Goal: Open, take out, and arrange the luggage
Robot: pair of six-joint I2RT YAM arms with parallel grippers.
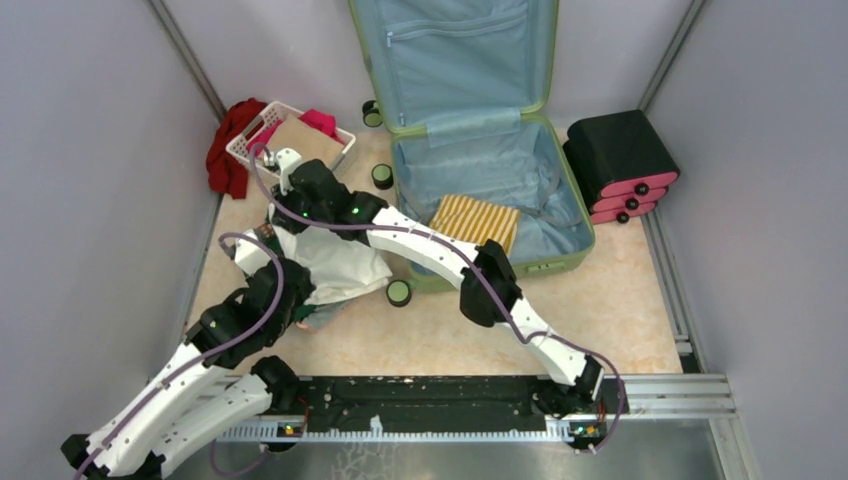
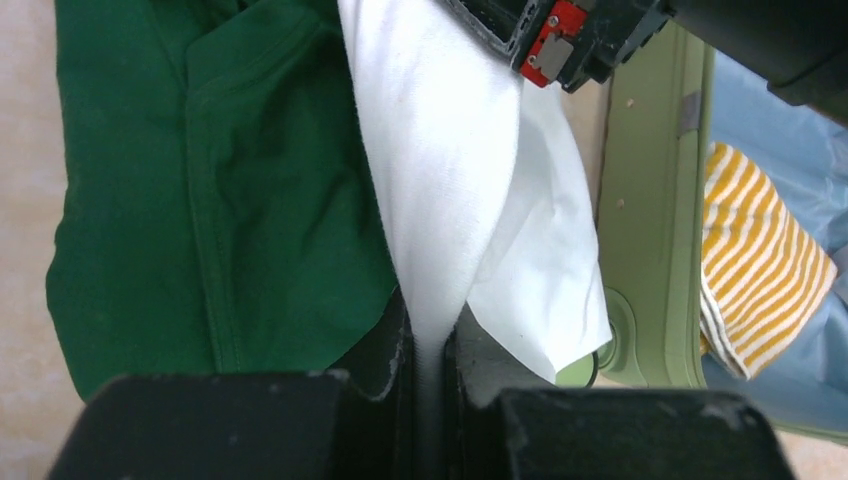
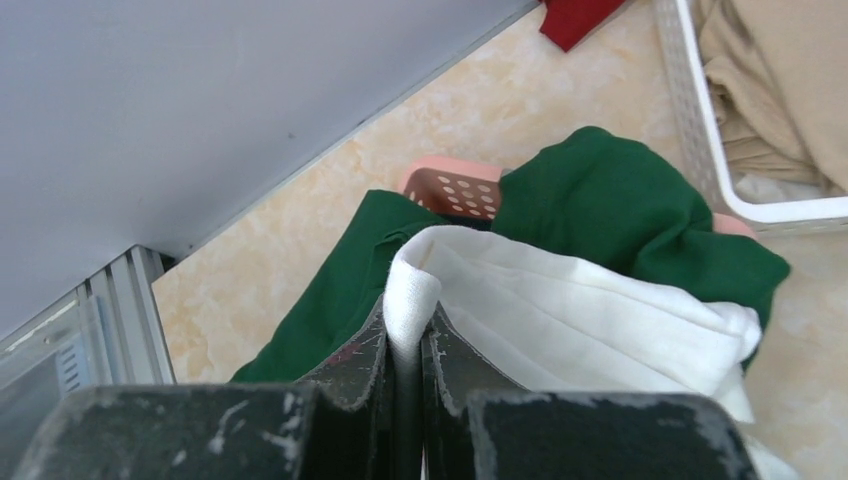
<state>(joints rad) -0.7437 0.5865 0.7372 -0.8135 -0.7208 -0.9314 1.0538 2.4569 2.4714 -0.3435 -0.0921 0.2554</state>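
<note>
The sage-green luggage (image 1: 578,215) lies open at the back, its lid propped up against the wall and its blue lining showing. A yellow-striped garment (image 1: 475,221) lies inside it. Left of the luggage, a white garment (image 1: 340,266) is stretched between both arms. My left gripper (image 2: 430,345) is shut on one edge of the white garment (image 2: 440,150). My right gripper (image 3: 405,345) is shut on another folded edge of the same garment (image 3: 580,320). Beneath it a green garment (image 3: 620,210) drapes over a pink basket (image 3: 455,186).
A white basket (image 1: 250,152) with tan cloth stands at the back left, with a red cloth (image 1: 225,150) beside it. Black-and-pink stacked cases (image 1: 620,160) sit right of the luggage. A caster wheel (image 1: 398,292) juts out near the white garment. Grey walls enclose the floor.
</note>
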